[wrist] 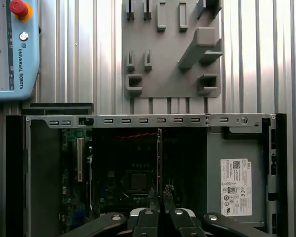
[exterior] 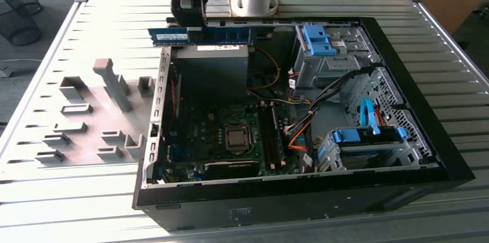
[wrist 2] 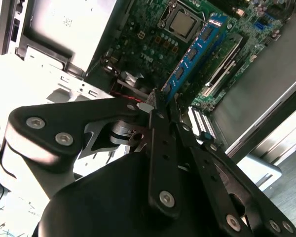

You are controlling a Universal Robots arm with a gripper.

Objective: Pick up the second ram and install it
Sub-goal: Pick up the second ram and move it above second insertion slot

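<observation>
End effector clamped on the second ram, seemingly level above the case.

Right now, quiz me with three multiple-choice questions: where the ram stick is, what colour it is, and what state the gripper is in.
1. Where is the second ram? A in a motherboard slot; B in the air over the open computer case; C on the holder tray.
2. Its board colour? A red; B blue; C yellow.
3. The gripper is: A open and empty; B resting on the table; C shut on the ram.
Answers: B, it hangs above the case; B, blue with black chips; C, jaws closed on the stick.
</observation>
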